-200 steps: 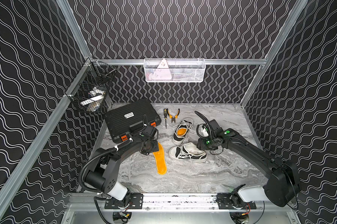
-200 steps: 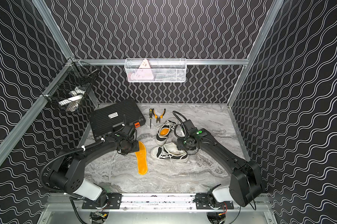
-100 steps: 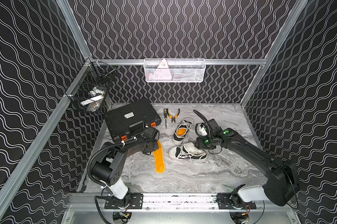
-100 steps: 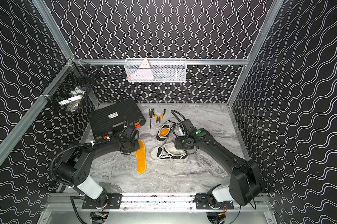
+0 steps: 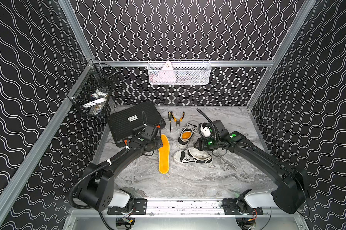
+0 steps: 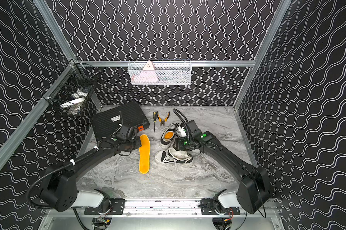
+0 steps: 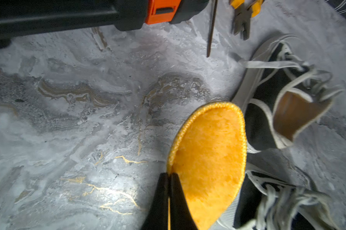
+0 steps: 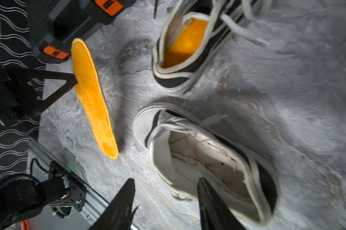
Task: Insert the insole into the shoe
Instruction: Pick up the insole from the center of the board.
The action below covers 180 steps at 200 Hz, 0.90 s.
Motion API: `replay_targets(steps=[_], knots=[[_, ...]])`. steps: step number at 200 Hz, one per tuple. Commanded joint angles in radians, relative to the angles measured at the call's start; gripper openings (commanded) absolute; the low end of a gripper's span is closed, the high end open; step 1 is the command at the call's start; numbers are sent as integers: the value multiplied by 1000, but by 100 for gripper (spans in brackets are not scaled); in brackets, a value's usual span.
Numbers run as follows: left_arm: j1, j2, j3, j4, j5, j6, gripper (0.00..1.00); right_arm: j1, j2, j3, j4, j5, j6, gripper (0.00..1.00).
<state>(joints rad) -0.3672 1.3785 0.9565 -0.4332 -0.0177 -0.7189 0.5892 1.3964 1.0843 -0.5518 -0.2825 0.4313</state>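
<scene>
While left gripper (image 7: pixel 169 176) clamps insole (image 7: pixel 208 159) edge | look: fuzzy orange, stitched rim | right gripper (image 8: pixel 166 181): parted by shoe (image 8: pixel 204 155)

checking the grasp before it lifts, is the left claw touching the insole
Touching. The left wrist view shows the left claw pinched shut on the insole at its edge, with orange visible between the tips.

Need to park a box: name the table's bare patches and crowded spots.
Bare: the wide front strip between insole, near shoe and rail; the back right corner. Crowded: back left to middle: toolbox, screwdriver, pliers, far shoe.
</scene>
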Motion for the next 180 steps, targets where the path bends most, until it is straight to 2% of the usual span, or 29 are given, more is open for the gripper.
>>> replay_targets(steps=[1,52,79,92,112,135,157,165,180], knots=[[-4,-25,42,-37,49,-17,0,19,23,-41,277,-110,109,55],[-37,-49,106,-48,102,-48,0,68,175,-8,505,-172,180,56],[-54,-40,110,-32,116,-58,0,92,241,34,534,-168,194,53],[-54,-39,105,-19,130,-66,0,96,270,42,533,-180,196,47],[-56,-39,100,-11,138,-65,0,98,285,42,557,-191,207,27],[-55,-38,97,-3,150,-46,0,98,275,42,565,-208,193,11],[-55,-25,120,-24,176,26,0,93,244,42,506,-216,121,4],[-55,-20,129,-36,193,65,7,88,226,42,489,-217,88,3],[-53,16,191,-100,238,213,35,74,193,43,425,-256,-10,3]])
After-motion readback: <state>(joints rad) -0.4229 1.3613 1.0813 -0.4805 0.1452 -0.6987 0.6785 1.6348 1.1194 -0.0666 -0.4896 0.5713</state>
